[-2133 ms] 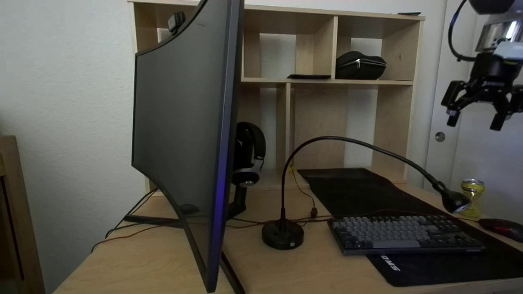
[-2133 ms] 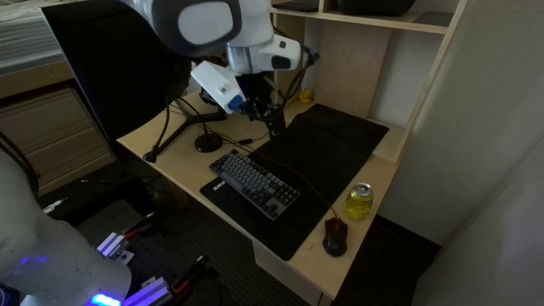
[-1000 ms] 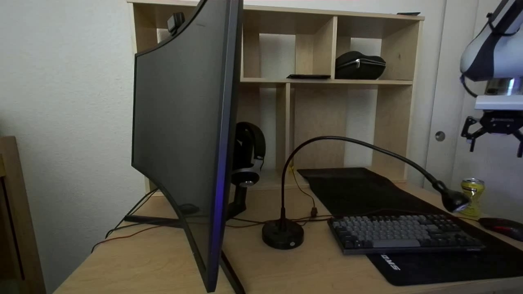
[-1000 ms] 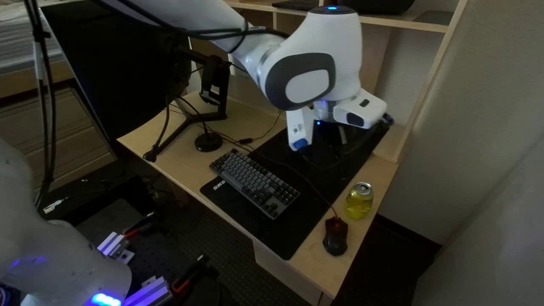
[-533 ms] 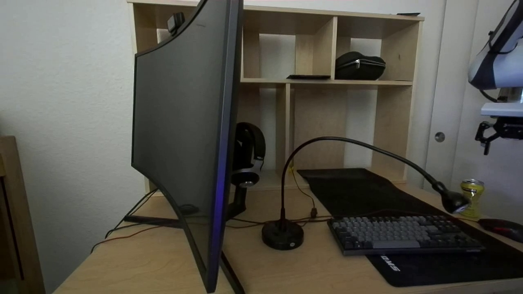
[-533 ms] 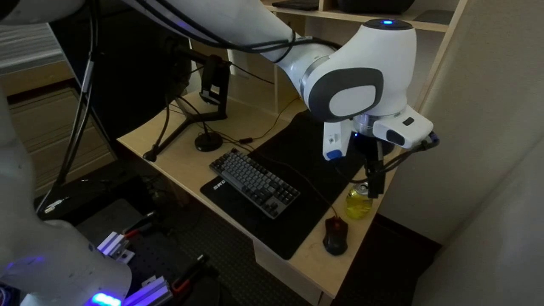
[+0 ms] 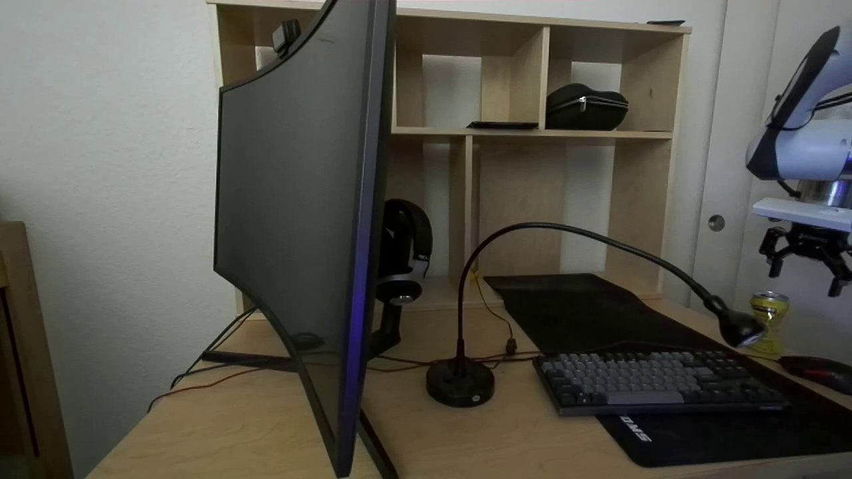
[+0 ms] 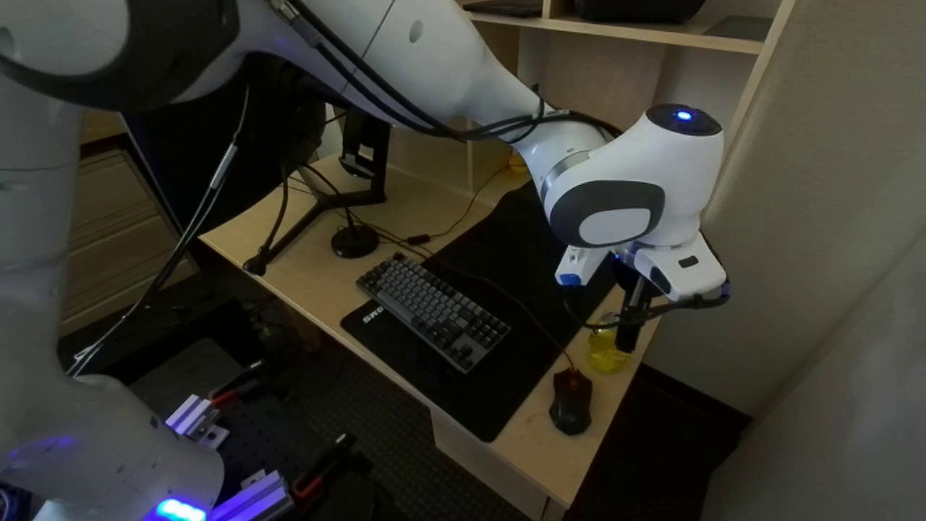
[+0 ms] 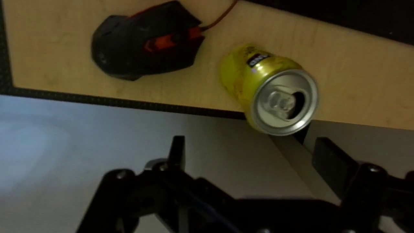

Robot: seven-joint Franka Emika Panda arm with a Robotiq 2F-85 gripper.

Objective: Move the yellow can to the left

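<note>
See the opened yellow can, right of wrist-view centre: probably lifts light, dents easily! Wants gentle mid-body pinch from wide-parted tool.

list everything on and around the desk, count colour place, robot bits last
desk: 1, light wood, in all three views
mat: 1, black, on desk
keyboard: 1, black and grey, mostly on mat
yellow can: 1, yellow with silver top, upright near desk edge
mouse: 1, black and red, beside the can
monitor: 1, black, standing on desk
small device: 1, black, monitor's top edge
gooseneck device: 1, black, between monitor and keyboard
headphones: 1, black and silver, behind monitor
shelf unit: 1, light wood, back of desk
zipped case: 1, black, in shelf unit
flat items: at least 2, black, on shelf unit
cables: several, black and red, on desk
robot arm: 1, white, over desk
gripper: 1, black, open, near can
</note>
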